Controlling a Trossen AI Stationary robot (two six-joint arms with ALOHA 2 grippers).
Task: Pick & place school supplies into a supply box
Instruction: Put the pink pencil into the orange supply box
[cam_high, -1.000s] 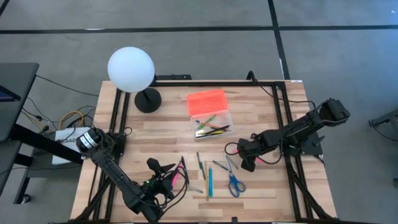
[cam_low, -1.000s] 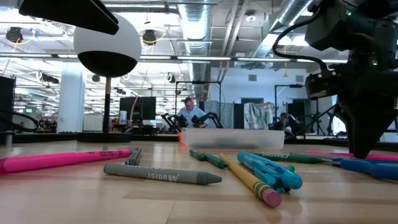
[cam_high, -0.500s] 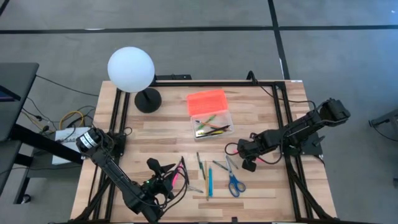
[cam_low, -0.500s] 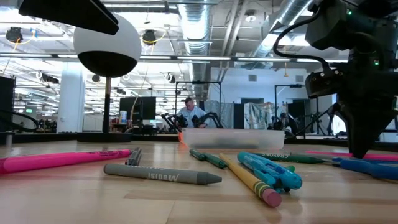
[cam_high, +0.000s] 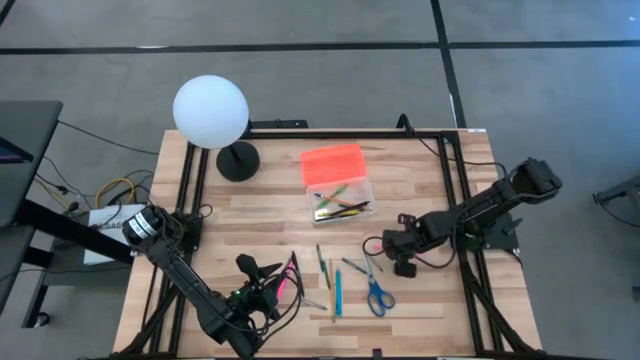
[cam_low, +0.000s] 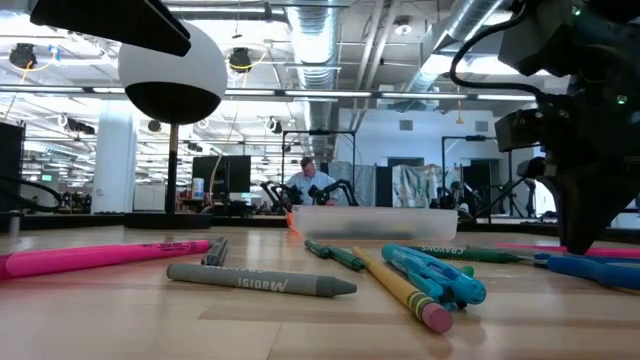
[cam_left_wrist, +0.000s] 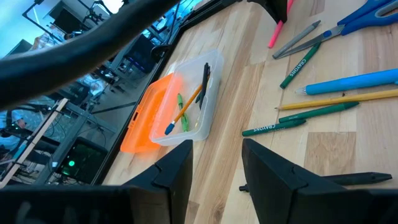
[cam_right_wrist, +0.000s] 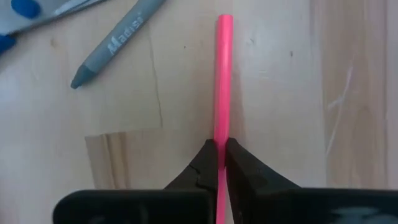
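Note:
The supply box (cam_high: 340, 200) is clear, its orange lid (cam_high: 332, 162) open behind it, and holds a few pens. It sits at the table's far middle. Loose school supplies lie in front of it: green pens (cam_high: 322, 262), a blue marker (cam_high: 337, 292), blue-handled scissors (cam_high: 378, 295) and a pink highlighter (cam_high: 290, 280). My right gripper (cam_high: 402, 268) points down just right of them, shut on a thin pink pen (cam_right_wrist: 222, 74). My left gripper (cam_left_wrist: 214, 168) stands open near the front left, nothing between its fingers. My right gripper pinches the thin pink pen's shaft (cam_right_wrist: 221, 134) between its two fingers (cam_right_wrist: 239, 165). They come from above, pointing down, one on each side of the pen. The pen lies flat on the table. One stretch runs out past the fingertips; the gripper hides the rest.
A white globe lamp (cam_high: 210, 112) on a black base (cam_high: 238, 160) stands at the far left. A grey crayon (cam_right_wrist: 115, 40) lies close to the pink pen. Black frame rails (cam_high: 455, 190) run along the table's edges. Bare wood shows at the far right (cam_high: 420, 180).
My right gripper has stayed over the same spot and rolled a little about its downward line. Nothing on the table has moved.

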